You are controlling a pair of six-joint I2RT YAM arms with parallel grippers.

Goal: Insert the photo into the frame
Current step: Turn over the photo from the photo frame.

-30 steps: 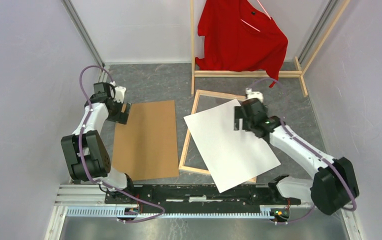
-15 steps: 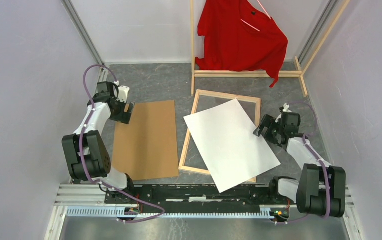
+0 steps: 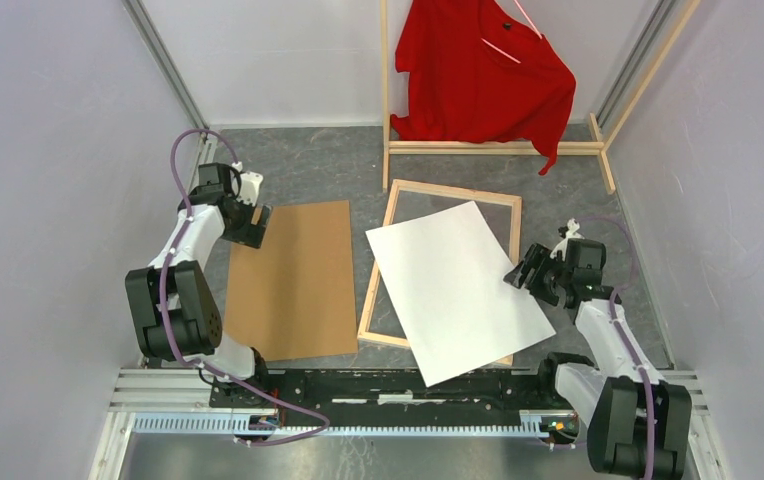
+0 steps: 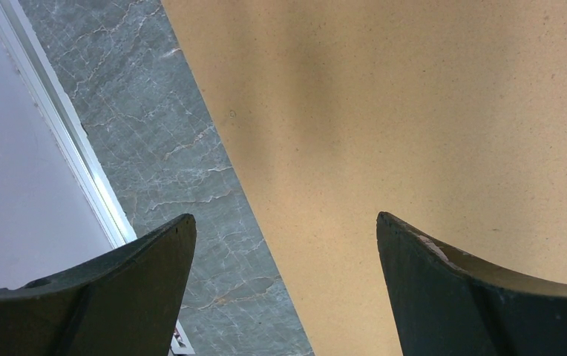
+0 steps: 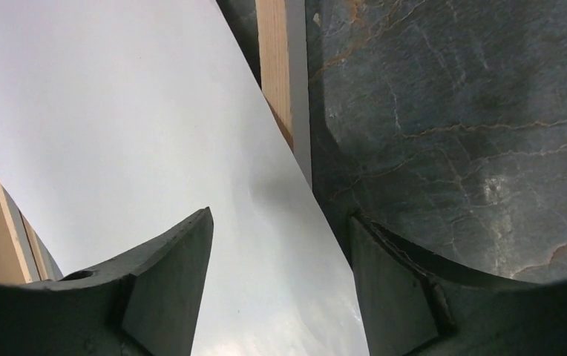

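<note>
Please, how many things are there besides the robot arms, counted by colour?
White: 1 (photo, back up)
Brown: 1 (backing board)
Bare wood: 2 (frame, clothes rack)
Red: 1 (shirt)
Total: 5

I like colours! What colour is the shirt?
The shirt is red; top view shows it best.

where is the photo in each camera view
Top external: the photo, white back up, lies skewed across the frame, right of centre.
Left wrist: not in it; the backing board shows.
Right wrist: the photo fills the left half.
Shared landmark: the frame's wooden rail at the photo's edge.
</note>
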